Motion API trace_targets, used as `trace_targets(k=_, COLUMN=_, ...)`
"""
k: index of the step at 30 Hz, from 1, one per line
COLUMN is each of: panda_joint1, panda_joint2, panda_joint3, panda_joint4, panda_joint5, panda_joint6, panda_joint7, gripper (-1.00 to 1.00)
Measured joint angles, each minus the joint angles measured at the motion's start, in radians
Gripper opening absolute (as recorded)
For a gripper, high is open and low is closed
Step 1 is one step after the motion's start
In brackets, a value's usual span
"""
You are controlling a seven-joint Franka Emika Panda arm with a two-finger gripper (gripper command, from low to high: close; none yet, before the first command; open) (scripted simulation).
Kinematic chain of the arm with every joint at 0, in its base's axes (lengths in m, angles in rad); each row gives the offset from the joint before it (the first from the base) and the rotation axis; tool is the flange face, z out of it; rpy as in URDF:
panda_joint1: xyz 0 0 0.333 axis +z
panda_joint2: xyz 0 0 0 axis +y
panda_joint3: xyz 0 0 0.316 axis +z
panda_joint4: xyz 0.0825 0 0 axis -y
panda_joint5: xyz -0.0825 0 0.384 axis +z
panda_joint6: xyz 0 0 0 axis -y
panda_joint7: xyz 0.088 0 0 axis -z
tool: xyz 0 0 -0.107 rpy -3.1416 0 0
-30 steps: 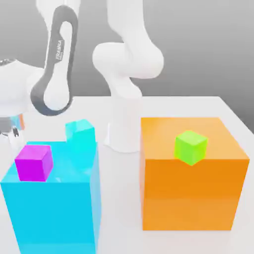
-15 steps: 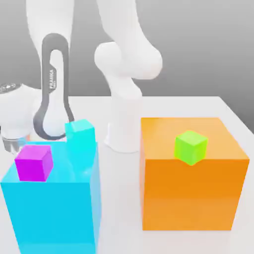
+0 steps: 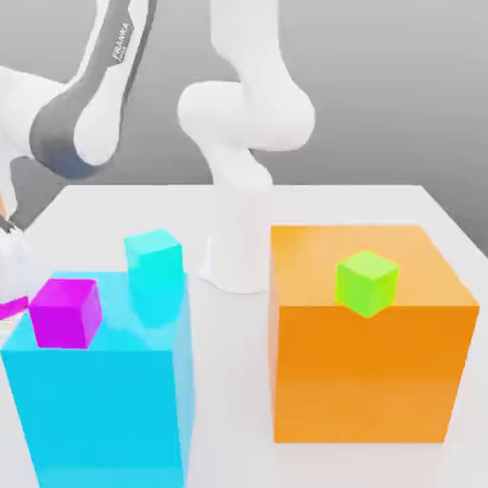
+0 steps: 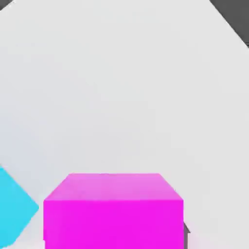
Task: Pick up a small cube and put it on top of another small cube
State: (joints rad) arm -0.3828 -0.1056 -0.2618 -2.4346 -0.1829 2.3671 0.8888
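Note:
One small magenta cube (image 3: 65,313) rests on top of the big cyan block (image 3: 100,391), near its left side. At the exterior view's left edge, beside that block, my gripper (image 3: 10,291) is shut on a second magenta cube, of which a thin strip (image 3: 13,307) shows. In the hand view this held magenta cube (image 4: 113,211) sits close under the camera, with the white table (image 4: 121,87) far beyond it. A corner of cyan (image 4: 14,209) shows beside it.
A small cyan cube (image 3: 152,257) rests on top of the big cyan block, toward its back edge. A big orange block (image 3: 367,372) on the exterior view's right carries a small green cube (image 3: 366,282). The arm's white base (image 3: 238,248) rises between the two big blocks.
The jaws have closed from wide open to shut. The hand has shifted toward the exterior view's left edge, the arm's upper links have swung up, and a magenta strip now shows under the hand.

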Motion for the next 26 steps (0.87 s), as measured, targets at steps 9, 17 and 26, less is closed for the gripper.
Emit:
trace_targets(k=9, panda_joint1=0.118, panda_joint2=-0.324, panda_joint3=0.167, panda_joint4=-0.042, panda_joint5=0.117, panda_joint6=-0.305, panda_joint7=0.169, gripper=-1.00)
trace_targets(k=17, panda_joint1=0.151, panda_joint2=-0.364, panda_joint3=0.214, panda_joint4=-0.161, panda_joint5=0.165, panda_joint6=-0.240, panda_joint7=0.205, gripper=1.00)
trace_targets(k=26, panda_joint1=0.150, panda_joint2=-0.400, panda_joint3=0.219, panda_joint4=-0.092, panda_joint5=0.160, panda_joint6=-0.346, panda_joint7=0.208, gripper=1.00)
